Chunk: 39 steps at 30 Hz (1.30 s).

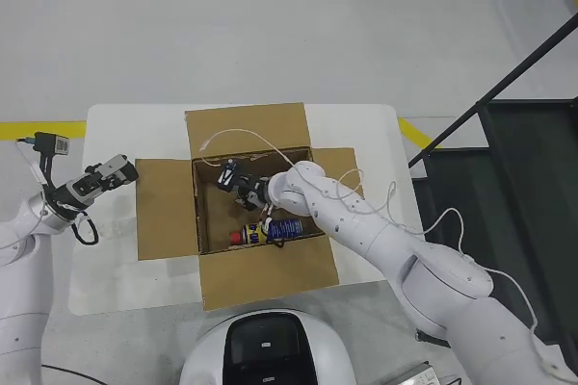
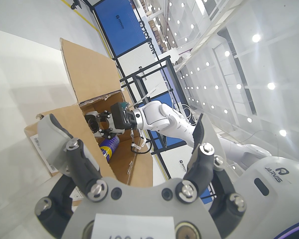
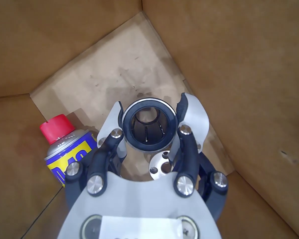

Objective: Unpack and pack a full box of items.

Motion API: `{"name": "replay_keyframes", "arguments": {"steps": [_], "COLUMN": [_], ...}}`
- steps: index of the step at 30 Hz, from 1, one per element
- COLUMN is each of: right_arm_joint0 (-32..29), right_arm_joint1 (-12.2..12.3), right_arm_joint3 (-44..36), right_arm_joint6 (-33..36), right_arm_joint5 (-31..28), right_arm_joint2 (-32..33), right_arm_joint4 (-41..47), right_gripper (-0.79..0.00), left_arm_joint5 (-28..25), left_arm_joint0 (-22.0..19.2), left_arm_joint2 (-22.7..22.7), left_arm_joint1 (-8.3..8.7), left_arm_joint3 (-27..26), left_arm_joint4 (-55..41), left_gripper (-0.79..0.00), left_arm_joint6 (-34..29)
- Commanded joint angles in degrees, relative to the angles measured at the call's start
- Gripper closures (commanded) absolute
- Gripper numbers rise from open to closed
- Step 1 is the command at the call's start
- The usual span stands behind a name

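While the cardboard box (image 1: 246,125) stands open on the white worktop (image 1: 125,130) with all four flaps folded outward, a linear bearing (image 3: 150,143) is inside it. The right end effector (image 3: 150,103) is opening around the bearing, one finger on each side of its cylindrical body. The bearing's black-rimmed bore faces the wrist camera, and a separate metal flange (image 3: 162,165) lies on the box floor. From above, this end effector (image 1: 233,178) lies within the box opening, in the half toward the left flap. Whether the bearing touches the box floor cannot be told.

A blue-and-yellow spray can (image 3: 69,148) with a red cap lies on its side on the box floor. It (image 1: 270,231) is just beside the bearing and near the box wall closest to the robot.

The left end effector (image 2: 124,120) is outside the box, beyond the edge of the left flap and above the worktop (image 1: 116,173). Its fingers are spread apart with nothing between them.
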Motion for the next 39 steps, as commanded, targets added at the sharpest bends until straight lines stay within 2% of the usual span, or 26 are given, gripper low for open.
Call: {"name": "replay_keyframes", "arguments": {"steps": [1, 6, 11, 14, 17, 21, 24, 32, 34, 39], "right_arm_joint0": [0.19, -0.04, -3.21, -7.54, -13.67, -23.56, -29.12, -37.53, -38.77, -38.77], "right_arm_joint1": [-0.33, 0.19, 3.11, 6.06, 9.32, 12.98, 14.91, 17.26, 17.56, 17.56], "right_arm_joint3": [0.18, -2.87, -12.57, -20.58, -30.98, -44.39, -50.47, -56.51, -56.43, -56.43], "right_arm_joint6": [-0.16, 0.01, 3.26, 5.61, 9.76, 13.17, 17.10, 21.47, 22.60, 22.60], "right_arm_joint5": [-0.34, -1.77, -2.81, -3.50, -3.77, -6.98, -8.34, -4.93, -3.93, -3.93], "right_arm_joint2": [0.15, 1.87, 6.63, 12.20, 18.81, 29.41, 36.18, 47.13, 48.28, 48.28], "right_arm_joint4": [-0.02, -0.29, 0.36, 1.63, 1.46, 7.40, 11.10, 23.39, 26.05, 26.05], "right_gripper": [-0.785, -0.785, -0.785, -0.785, -0.785, -0.785, -0.785, -0.785, -0.785, -0.785], "left_arm_joint5": [0.12, 0.15, 0.15, 0.15, 1.08, -0.25, -2.35, -5.32, -5.46, -4.57], "left_arm_joint0": [0.34, 0.43, 0.43, 0.43, 1.13, 0.51, -0.44, -1.30, -1.54, -2.95], "left_arm_joint2": [0.00, 0.02, 0.02, 0.02, 0.37, 0.92, 1.63, 2.73, 4.01, 8.36], "left_arm_joint1": [0.16, 0.23, 0.23, 0.23, 0.27, 0.45, 0.52, 0.73, 0.62, -0.06], "left_arm_joint3": [-0.16, -0.09, -0.09, -0.09, -0.19, 2.55, 5.24, 9.14, 9.25, 9.61], "left_arm_joint4": [0.44, 0.39, 0.39, 0.39, 1.71, 3.64, 5.76, 6.12, 5.76, 1.01], "left_gripper": [-0.785, -0.785, -0.785, -0.785, -0.785, -0.785, -0.785, -0.785, -0.785, -0.785], "left_arm_joint6": [0.59, 0.66, 0.66, 0.66, 3.54, 5.22, 7.08, 9.22, 8.71, 5.80]}}
